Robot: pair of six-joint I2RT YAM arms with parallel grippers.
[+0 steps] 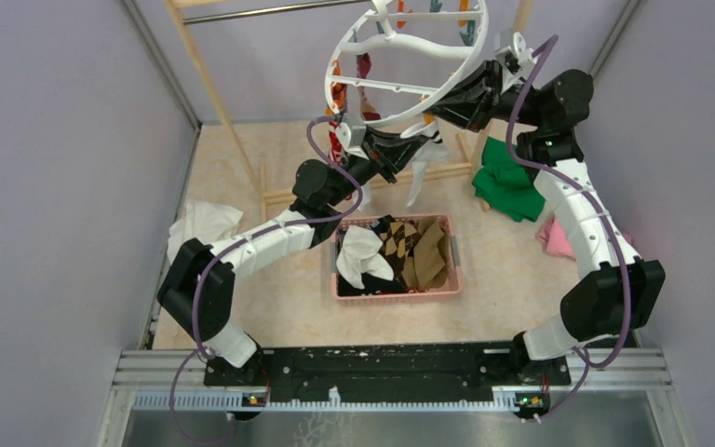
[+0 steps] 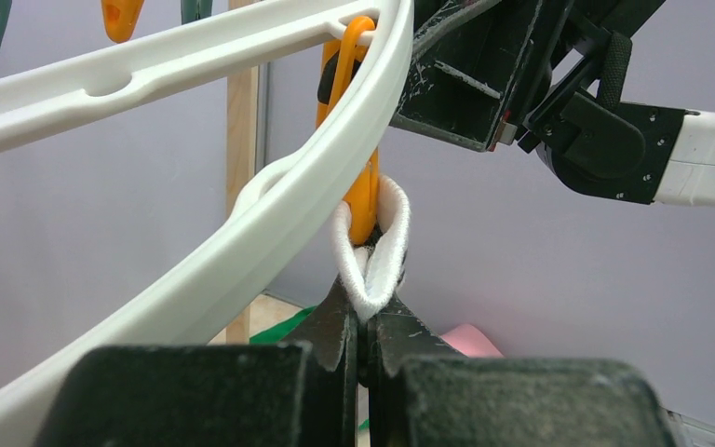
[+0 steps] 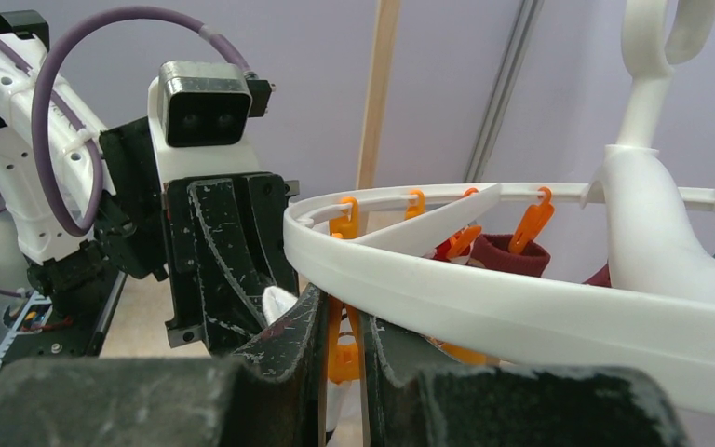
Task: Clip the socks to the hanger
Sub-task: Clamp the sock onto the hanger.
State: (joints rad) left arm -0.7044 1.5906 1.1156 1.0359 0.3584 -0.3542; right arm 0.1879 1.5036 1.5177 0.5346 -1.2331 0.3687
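Left gripper (image 2: 363, 321): jaws pressed together on the folded cuff of a white sock (image 2: 379, 261) at the lower centre of its wrist view, the cuff raised against the tip of an orange peg (image 2: 363, 182). Right gripper (image 3: 343, 326): fingers clamped on that same peg from either side, just under the rim of the hanger (image 3: 484, 303), facing the left gripper at close quarters. Hanger: large white plastic ring with crossbars and a top hook, tilted, at the top centre of the overhead view, carrying orange and teal pegs. White sock: body dangles below the ring's lower edge, between the two arms, in the overhead view. Maroon sock (image 3: 512, 253): hanging under an orange peg, centre right of the right wrist view. Red-and-white striped sock (image 1: 338, 135): hanging at the ring's left side. Pink basket (image 1: 396, 296): on the floor at lower centre of the overhead view, holding loose socks (image 1: 414, 251), brown argyle, tan and white among them. Green cloth (image 1: 503, 186): crumpled, right of centre. Pink cloth (image 1: 552, 237): just below the green one, partly behind the right arm. White cloth (image 1: 203, 223): at the left wall. Wooden rack frame (image 1: 244, 149): slanting post, upper left.
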